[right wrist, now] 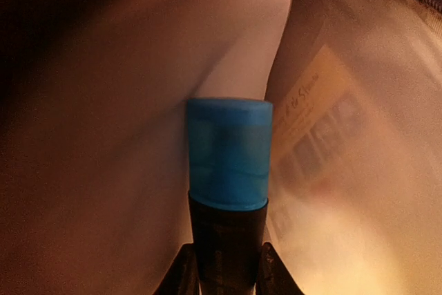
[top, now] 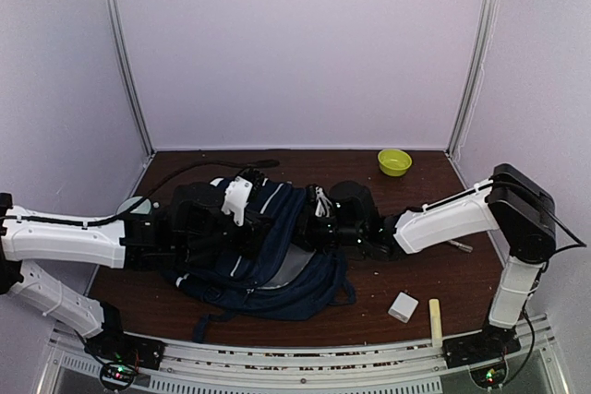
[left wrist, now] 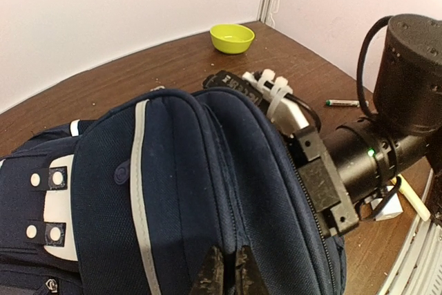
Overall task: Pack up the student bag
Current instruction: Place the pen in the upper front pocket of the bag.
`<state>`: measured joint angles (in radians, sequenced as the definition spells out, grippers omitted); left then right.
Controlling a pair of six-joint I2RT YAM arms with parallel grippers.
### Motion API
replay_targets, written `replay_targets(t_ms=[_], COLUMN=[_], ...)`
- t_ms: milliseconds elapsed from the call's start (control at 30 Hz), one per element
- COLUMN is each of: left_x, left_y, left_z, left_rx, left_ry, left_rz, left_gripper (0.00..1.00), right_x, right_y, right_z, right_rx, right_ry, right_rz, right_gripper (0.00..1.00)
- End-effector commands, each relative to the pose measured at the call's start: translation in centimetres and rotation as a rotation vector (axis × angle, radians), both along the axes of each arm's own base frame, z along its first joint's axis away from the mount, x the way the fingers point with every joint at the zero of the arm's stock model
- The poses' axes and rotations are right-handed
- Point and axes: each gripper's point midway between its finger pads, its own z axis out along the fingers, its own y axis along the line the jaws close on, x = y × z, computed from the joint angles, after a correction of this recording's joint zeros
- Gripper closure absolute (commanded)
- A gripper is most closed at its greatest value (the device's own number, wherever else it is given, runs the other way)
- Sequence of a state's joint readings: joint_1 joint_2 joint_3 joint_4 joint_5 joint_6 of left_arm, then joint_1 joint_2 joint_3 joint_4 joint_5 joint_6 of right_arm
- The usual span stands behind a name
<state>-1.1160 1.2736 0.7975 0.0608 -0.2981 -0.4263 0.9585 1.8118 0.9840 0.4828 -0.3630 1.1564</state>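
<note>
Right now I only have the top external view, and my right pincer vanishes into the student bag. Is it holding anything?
Observer: Yes. In the right wrist view, the right pincer is shut on a dark marker with a blue cap.
Operator: Is it actually inside?
Observer: Yes. Tan lining surrounds the marker, and a blurred yellowish printed card sits just right of the cap.
Operator: And my left pincer?
Observer: In the left wrist view, the left pincer looks shut on the navy fabric of the student bag, beside the zipper.
</note>
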Motion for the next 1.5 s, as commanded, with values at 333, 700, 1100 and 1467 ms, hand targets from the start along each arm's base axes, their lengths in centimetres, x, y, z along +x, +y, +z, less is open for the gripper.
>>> replay_targets(t_ms=[333, 700, 1100, 1467], left_x=[-0.1, -0.1, 0.1, 0.1], left_y=[-0.3, -0.4, -0.6, -1.3], left_z=[4.7, 4.4, 4.1, 3.3], left_rx=[-0.178, -0.166, -0.145, -0.131], left_ry=[-0.064, -0.057, -0.059, -0.051], left_rz=[-0.003, -0.005, -0.004, -0.017], left_gripper=[1.00, 1.00, 1.00, 1.00], right_x=[-0.3, -0.9, -1.0, -0.7], right_y=[1.5, 0.0, -4.9, -16.0], right_z=[1.6, 1.6, 0.6, 0.5], right_rx=[0.115, 0.029, -0.242, -0.608], right_ry=[-0.013, -0.057, -0.154, -0.237], right_rz=[-0.037, -0.037, -0.078, -0.262], right_gripper=[0.52, 0.46, 0.45, 0.42])
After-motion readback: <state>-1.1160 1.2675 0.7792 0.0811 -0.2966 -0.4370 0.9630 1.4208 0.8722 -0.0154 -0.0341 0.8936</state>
